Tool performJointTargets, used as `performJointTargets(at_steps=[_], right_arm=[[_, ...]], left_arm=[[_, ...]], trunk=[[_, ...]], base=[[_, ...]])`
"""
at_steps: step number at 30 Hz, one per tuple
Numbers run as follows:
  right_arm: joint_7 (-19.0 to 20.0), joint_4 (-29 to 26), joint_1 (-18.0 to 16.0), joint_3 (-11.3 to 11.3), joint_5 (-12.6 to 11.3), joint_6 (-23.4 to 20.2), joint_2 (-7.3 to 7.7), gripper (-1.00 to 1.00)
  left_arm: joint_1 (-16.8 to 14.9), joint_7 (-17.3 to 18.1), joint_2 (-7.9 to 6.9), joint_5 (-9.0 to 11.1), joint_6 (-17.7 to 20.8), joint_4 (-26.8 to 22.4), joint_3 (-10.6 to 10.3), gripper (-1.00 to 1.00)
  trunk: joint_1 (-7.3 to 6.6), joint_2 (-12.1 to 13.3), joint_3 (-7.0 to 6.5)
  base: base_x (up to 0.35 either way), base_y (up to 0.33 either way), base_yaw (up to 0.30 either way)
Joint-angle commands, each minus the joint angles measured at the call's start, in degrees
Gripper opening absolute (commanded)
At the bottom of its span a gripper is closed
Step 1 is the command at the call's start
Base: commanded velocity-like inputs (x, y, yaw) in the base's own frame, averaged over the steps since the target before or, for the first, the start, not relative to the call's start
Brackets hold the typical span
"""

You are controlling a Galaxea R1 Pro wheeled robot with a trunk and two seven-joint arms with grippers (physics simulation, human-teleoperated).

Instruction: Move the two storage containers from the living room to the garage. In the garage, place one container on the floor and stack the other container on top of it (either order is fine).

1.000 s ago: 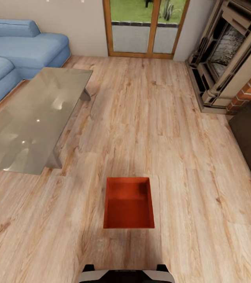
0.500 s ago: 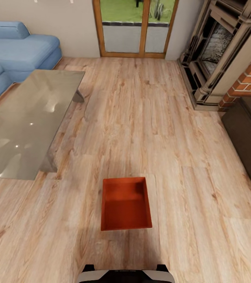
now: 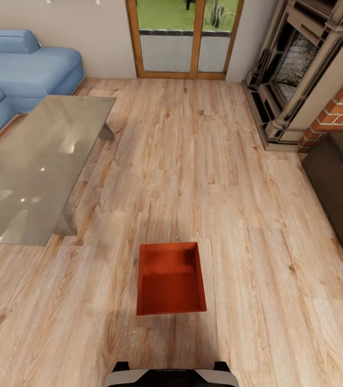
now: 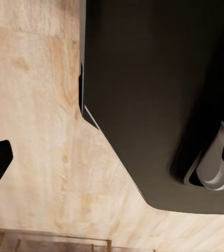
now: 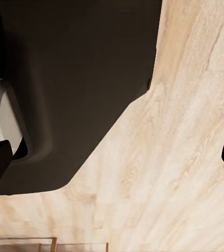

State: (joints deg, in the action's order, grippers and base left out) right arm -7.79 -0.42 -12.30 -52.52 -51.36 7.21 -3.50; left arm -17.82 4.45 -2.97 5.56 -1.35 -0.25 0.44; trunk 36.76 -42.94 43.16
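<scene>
— Where is the storage container (image 3: 171,279)?
— On the light wood plank floor (image 3: 257,258) of the living room, near the robot's base (image 3: 171,375), open side up. The glass-topped table (image 3: 37,166) lies to the far left, the blue sofa (image 3: 26,67) beyond it, the brick fireplace (image 3: 311,70) to the far right.
— And the hands?
— I cannot tell whether either hand is spread or pressed together; both wrist views look down past the dark base at the planks.

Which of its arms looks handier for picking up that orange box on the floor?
Neither clearly: the orange box sits dead ahead, centred before the robot's base. Its width suggests both arms, one per side.
</scene>
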Motion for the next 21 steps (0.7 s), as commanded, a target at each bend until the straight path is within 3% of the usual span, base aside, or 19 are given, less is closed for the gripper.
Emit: performJointTargets(at_steps=[1,21], right_arm=[[-0.21,-0.02,0.00,-0.48,-0.48,0.10,-0.01,1.00],[-0.21,-0.02,0.00,-0.48,-0.48,0.16,-0.01,1.00]], left_arm=[[-0.02,0.29,-0.02,0.59,-0.14,0.07,0.00,1.00],[-0.02,0.29,-0.02,0.52,-0.14,0.07,0.00,1.00]], trunk=[[0.01,-0.03,0.03],[0.01,-0.03,0.03]], base=[[0.000,-0.008,0.000],[0.000,-0.025,0.000]])
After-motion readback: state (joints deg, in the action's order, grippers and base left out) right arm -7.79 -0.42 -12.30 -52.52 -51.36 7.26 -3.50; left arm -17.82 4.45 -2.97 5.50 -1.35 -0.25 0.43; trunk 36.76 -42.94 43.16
